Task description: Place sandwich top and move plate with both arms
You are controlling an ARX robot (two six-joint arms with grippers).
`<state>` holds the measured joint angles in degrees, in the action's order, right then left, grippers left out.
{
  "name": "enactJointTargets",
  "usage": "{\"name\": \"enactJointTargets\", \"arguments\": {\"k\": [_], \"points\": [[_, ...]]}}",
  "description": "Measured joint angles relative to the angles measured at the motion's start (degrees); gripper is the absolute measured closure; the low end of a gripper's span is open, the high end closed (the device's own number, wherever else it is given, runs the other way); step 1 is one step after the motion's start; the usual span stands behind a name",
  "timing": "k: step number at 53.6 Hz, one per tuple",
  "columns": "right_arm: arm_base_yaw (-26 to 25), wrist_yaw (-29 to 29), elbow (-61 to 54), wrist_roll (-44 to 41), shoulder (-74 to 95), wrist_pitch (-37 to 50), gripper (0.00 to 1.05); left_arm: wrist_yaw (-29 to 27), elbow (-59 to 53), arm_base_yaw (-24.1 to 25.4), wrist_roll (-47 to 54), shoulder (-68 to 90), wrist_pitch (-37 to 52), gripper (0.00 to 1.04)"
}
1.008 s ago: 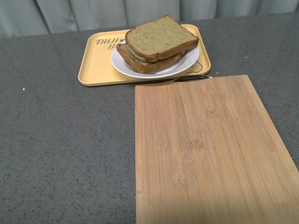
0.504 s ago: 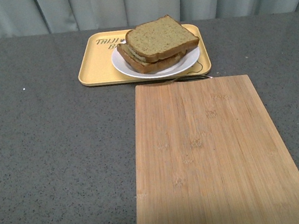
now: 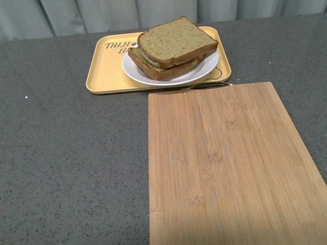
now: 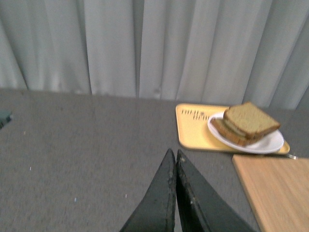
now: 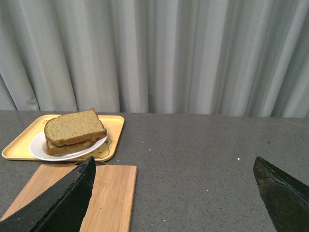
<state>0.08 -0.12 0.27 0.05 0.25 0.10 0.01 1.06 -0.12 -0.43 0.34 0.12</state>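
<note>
Sandwich top [image 3: 176,39]: lies flat on the lower slices, corners a little skewed from them; this step looks done.

Plate [image 3: 209,66]: round, white, carries the stack; sits on the right half of the yellow tray [image 3: 102,77], at about 12 o'clock on the desk [image 3: 54,176] in the front view, far side. Being round, it offers no long axis; the rim shows bare on the near and right sides.

Wooden board [image 3: 232,167]: lies lengthwise toward 6 o'clock from the tray, its far edge just beside the tray's near edge. It takes up the near middle and right of the desk.

Left tool [image 4: 174,159]: tips pressed together, holding nothing. Plate lies ahead toward about 2 o'clock, well apart.

Right tool [image 5: 174,193]: spread wide, empty. Plate lies ahead toward about 10 o'clock, well apart.

Neither arm shows in the front view; which is nearer cannot be told.

Open room: bare desk at 9 o'clock of the tray and at 3 o'clock of it. Judged next: both tools approach the plate rim from opposite sides, left one opening first.
</note>
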Motion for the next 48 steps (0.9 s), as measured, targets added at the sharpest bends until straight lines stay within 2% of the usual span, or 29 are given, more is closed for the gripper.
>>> {"name": "enactJointTargets", "arguments": {"k": [9, 11, 22, 27, 37, 48], "points": [[0.00, 0.00, 0.00, 0.02, 0.00, 0.00, 0.09, 0.00, 0.00, 0.00, -0.02, -0.04, 0.00, 0.99], [0.00, 0.00, 0.00, 0.00, 0.00, 0.00, 0.09, 0.00, 0.00, 0.00, -0.02, -0.04, 0.00, 0.90], [0.00, 0.00, 0.00, 0.00, 0.00, 0.00, 0.09, 0.00, 0.00, 0.00, -0.02, -0.04, 0.00, 0.58], [0.00, 0.00, 0.00, 0.00, 0.00, -0.02, 0.09, 0.00, 0.00, 0.00, -0.02, -0.04, 0.00, 0.37], [0.00, 0.00, 0.00, 0.00, 0.00, 0.00, 0.09, 0.00, 0.00, 0.00, 0.00, -0.04, 0.00, 0.06], [0.00, 0.00, 0.00, 0.00, 0.00, -0.02, 0.09, 0.00, 0.00, 0.00, 0.02, -0.04, 0.00, 0.07]]}}
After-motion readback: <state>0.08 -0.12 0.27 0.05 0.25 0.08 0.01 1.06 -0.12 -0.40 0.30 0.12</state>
